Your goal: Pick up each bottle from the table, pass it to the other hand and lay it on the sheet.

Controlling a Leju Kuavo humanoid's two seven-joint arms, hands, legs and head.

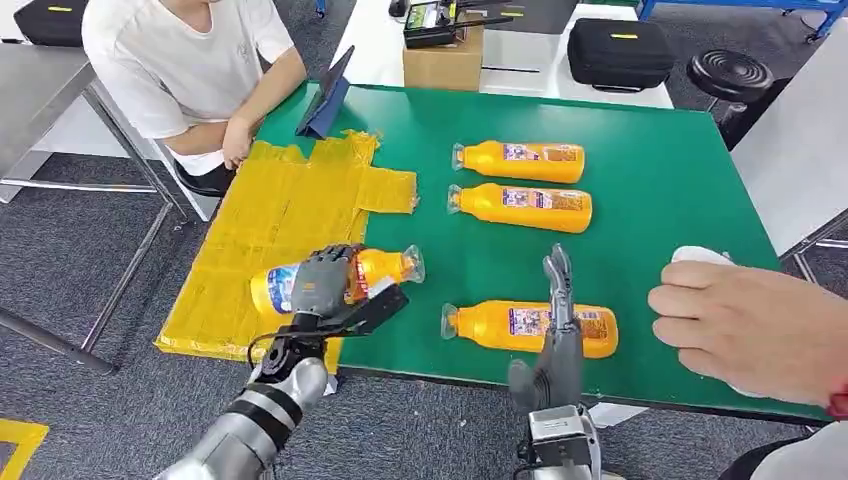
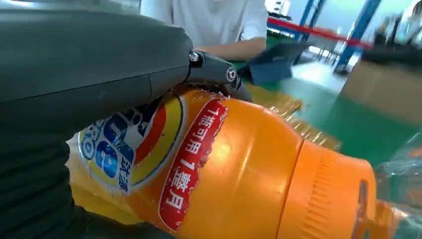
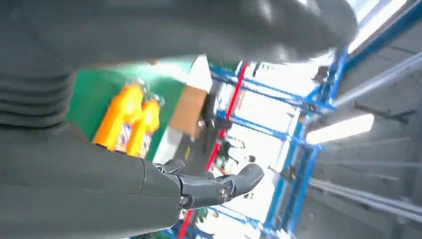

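Gripping an orange bottle (image 1: 372, 272) over the yellow sheet (image 1: 262, 232) at 9 o'clock, the left hand (image 1: 322, 282) holds; the right hand (image 1: 556, 318) hangs open-fingered.

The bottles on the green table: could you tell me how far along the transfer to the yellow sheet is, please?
Nothing lies released on the yellow sheet yet. In hand: the left hand grips one orange bottle over the sheet's edge, so its transfer isn't done yet. The right hand holds nothing, fingers apart, over the nearest bottle. Left: that one plus the two far bottles, three in all.
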